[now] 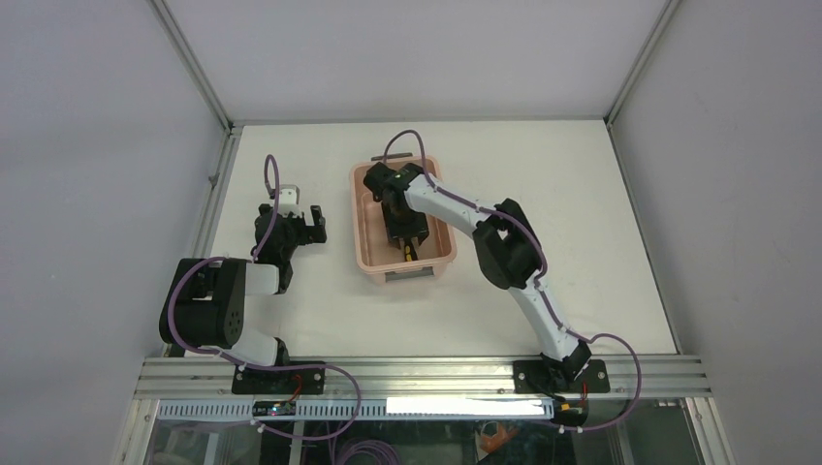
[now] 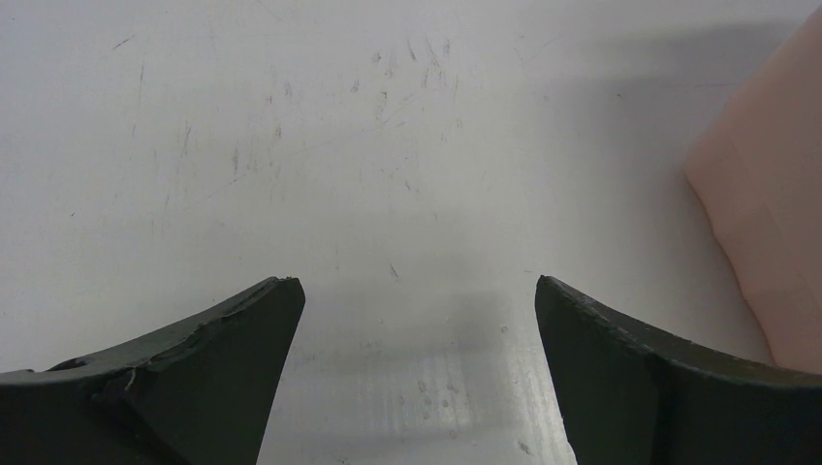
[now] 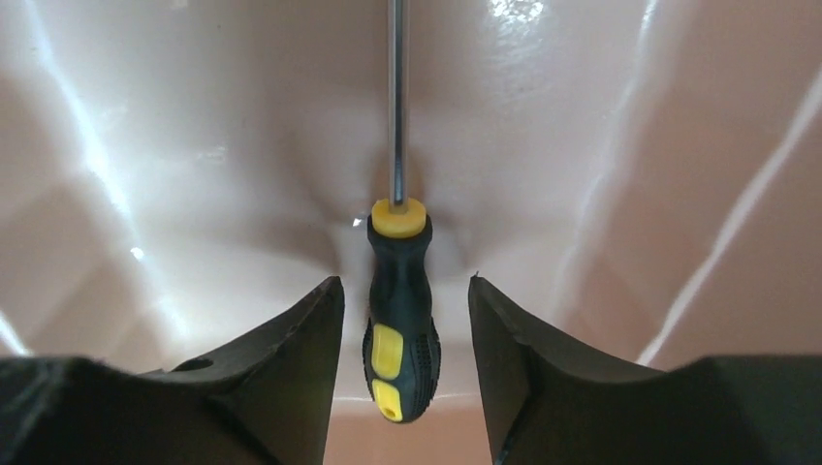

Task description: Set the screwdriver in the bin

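The salmon-pink bin [image 1: 358,225] stands mid-table. The screwdriver [image 3: 401,320], with its black-and-yellow handle and thin shaft, lies on the bin's floor [image 3: 194,145], shaft pointing away from the camera. My right gripper [image 3: 405,286] is down inside the bin and open, one finger on each side of the handle with a gap on both sides. From above, a bit of the yellow handle [image 1: 408,253] shows below the right gripper [image 1: 405,238]. My left gripper [image 1: 308,225] hovers open over bare table left of the bin, empty [image 2: 417,291].
The bin's outer wall [image 2: 766,194] sits at the right edge of the left wrist view. White walls with metal frame rails enclose the table on three sides. The right arm [image 1: 504,247] reaches over the bin's right rim.
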